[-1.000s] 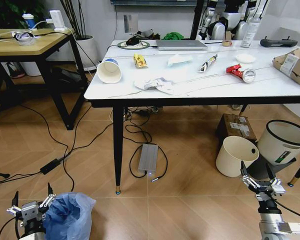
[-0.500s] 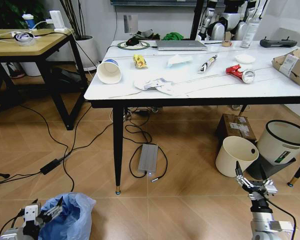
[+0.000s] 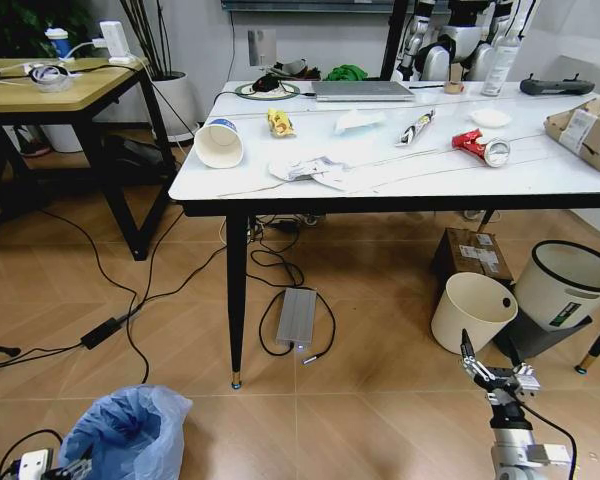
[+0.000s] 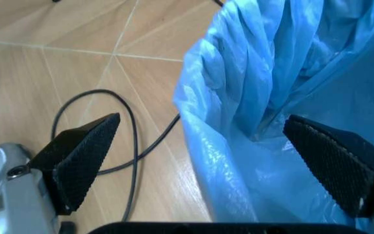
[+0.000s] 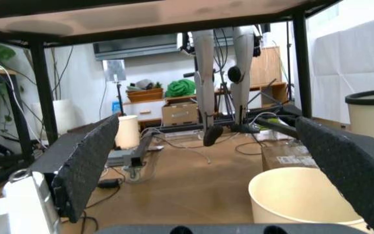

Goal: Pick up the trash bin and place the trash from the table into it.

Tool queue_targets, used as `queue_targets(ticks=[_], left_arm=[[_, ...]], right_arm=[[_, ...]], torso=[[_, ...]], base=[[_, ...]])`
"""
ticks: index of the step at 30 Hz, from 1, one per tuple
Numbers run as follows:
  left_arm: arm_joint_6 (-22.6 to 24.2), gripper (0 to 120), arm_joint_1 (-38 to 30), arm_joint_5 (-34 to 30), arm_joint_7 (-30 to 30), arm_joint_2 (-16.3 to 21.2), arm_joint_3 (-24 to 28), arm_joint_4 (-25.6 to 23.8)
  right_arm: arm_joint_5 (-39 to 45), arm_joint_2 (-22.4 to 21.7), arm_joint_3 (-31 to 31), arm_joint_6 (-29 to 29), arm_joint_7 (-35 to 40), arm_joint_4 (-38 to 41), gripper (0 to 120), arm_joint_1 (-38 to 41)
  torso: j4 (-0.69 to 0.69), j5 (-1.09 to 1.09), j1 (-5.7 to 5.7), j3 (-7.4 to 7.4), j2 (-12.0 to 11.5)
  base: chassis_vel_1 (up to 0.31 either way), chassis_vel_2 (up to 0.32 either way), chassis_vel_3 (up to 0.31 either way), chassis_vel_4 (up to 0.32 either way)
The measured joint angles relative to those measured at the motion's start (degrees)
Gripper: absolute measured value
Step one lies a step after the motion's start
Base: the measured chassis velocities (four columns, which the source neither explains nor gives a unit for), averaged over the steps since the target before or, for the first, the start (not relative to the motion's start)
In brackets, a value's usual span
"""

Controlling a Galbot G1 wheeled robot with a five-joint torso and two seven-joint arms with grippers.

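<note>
The trash bin (image 3: 127, 432), lined with a crinkly light-blue bag, stands on the floor left of the table (image 3: 400, 180). My left gripper (image 4: 201, 121) is open and straddles the bin's rim (image 4: 208, 146), one pad outside and one over the bag's inside. On the table lies the trash: a paper cup (image 3: 218, 141), a yellow wrapper (image 3: 279, 122), crumpled tissues (image 3: 313, 168), a crushed red can (image 3: 480, 145), a white lid (image 3: 491, 117) and torn cardboard (image 3: 583, 128). My right gripper (image 3: 490, 355) hangs open and holds nothing, low over the floor near the cream bucket.
A cream bucket (image 3: 472, 311) and a cream-white bin with a black rim (image 3: 565, 283) stand under the table's right end. Cables and a grey box (image 3: 297, 318) lie on the floor by the black table leg (image 3: 236, 300). A wooden desk (image 3: 50, 90) stands far left.
My left gripper has sunk beside the blue-bagged bin, down to the head view's lower edge. My right gripper has drifted slightly left and lower. The trash on the table has not moved.
</note>
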Motion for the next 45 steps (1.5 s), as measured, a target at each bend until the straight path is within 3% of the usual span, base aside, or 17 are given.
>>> queue_targets(ticks=[8,18,21,26,30,32,34,42,45], left_arm=[[-0.7,98,-2.8,0.8,0.6,-0.8,1.1,2.6],[-1.6,58,-3.4,2.1,1.4,-0.8,1.2,3.6],[-1.7,51,-3.4,2.1,1.5,-0.8,1.2,3.7],[-2.2,29,-3.3,2.1,2.1,-1.0,1.2,4.1],[-2.4,22,-3.3,2.2,2.3,-1.0,1.1,4.3],[-2.7,5,-3.4,2.2,2.7,-1.1,1.1,4.6],[-2.8,1,-3.5,2.2,2.9,-1.2,1.1,4.7],[-3.1,0,-3.9,2.3,3.8,-1.5,1.1,5.2],[-5.0,0,-4.2,1.7,6.7,-1.7,1.1,5.7]], right_arm=[[-0.1,-0.1,0.4,0.0,0.0,0.8,100,-0.4],[-0.3,-0.2,0.7,-0.4,0.0,1.9,100,-0.6],[-0.4,-0.2,0.7,-0.4,0.0,2.1,100,-0.6],[-0.4,-0.2,0.8,-0.5,0.1,2.5,100,-0.8],[-0.4,-0.3,0.9,-0.5,0.1,2.5,100,-0.9],[-0.4,-0.4,1.0,-0.6,0.1,3.0,100,-1.0],[-0.4,-0.5,1.0,-0.7,0.2,3.1,100,-1.0],[-0.3,-0.8,1.1,-0.7,0.2,3.2,100,-1.1],[-0.3,-1.1,1.1,-0.8,0.2,3.3,100,-1.2]], torso=[[-0.01,0.01,0.01,0.02,0.0],[0.0,0.03,0.01,0.04,0.1],[0.0,0.03,0.01,0.04,0.1],[0.0,0.03,0.02,0.05,0.1],[0.0,0.04,0.02,0.05,0.1],[0.0,0.06,0.02,0.05,0.1],[0.0,0.04,0.02,0.05,0.1],[0.01,0.07,0.02,0.06,0.1],[0.01,0.07,0.02,0.06,0.1]], base=[[0.0,0.0,0.0,0.0],[0.0,0.0,0.0,0.0],[0.0,0.0,0.0,0.0],[0.0,0.0,0.0,0.0],[0.0,0.0,0.0,0.0],[0.0,0.0,0.0,0.0],[0.0,0.0,0.0,0.0],[0.0,0.0,0.0,0.0],[0.0,0.0,0.0,0.0]])
